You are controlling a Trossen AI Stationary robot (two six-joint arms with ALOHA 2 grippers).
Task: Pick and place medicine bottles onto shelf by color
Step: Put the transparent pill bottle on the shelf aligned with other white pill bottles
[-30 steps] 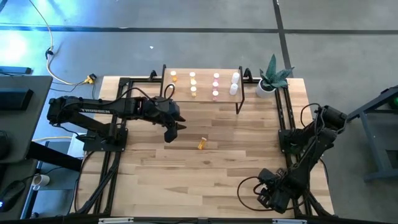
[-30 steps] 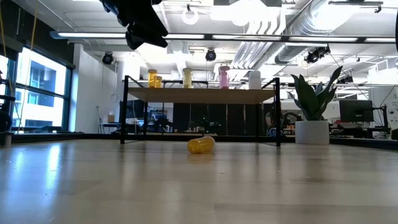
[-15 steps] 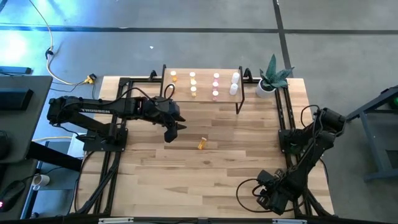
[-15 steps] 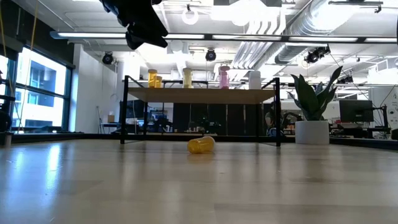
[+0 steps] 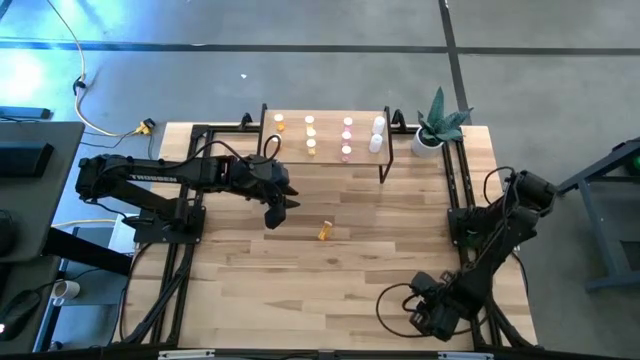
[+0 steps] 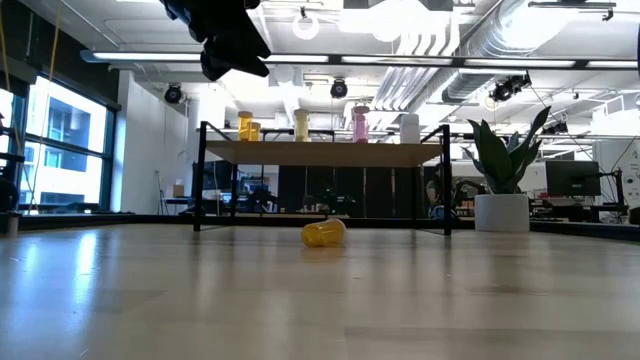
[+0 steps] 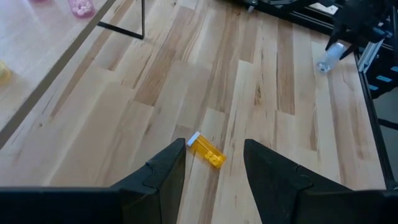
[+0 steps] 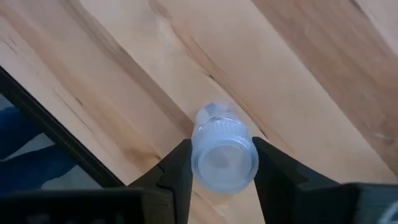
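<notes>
The shelf (image 5: pixel 325 140) stands at the table's far edge and carries orange (image 5: pixel 279 124), yellow (image 5: pixel 310 135), pink (image 5: pixel 347 138) and white (image 5: pixel 377 134) medicine bottles in rows. A yellow bottle (image 5: pixel 325 231) lies on its side mid-table. My left gripper (image 7: pixel 214 180) hangs open, high above the table, just left of that bottle (image 7: pixel 206 151). At the table's near right corner my right gripper (image 8: pixel 222 177) points down, shut on a clear bottle with a white cap (image 8: pixel 224 152). My right gripper pinches the clear bottle at its white cap end (image 8: pixel 198 163) between its two fingers, one on each side. The fingers come from above, pointing almost straight down. The cap faces up at the camera; whether the bottle's lower end rests on the table is hidden.
A potted plant (image 5: pixel 435 125) stands at the far right corner beside the shelf. Black rails (image 5: pixel 455 190) run along the table's left and right sides. Bare wood lies between the yellow bottle and the near edge.
</notes>
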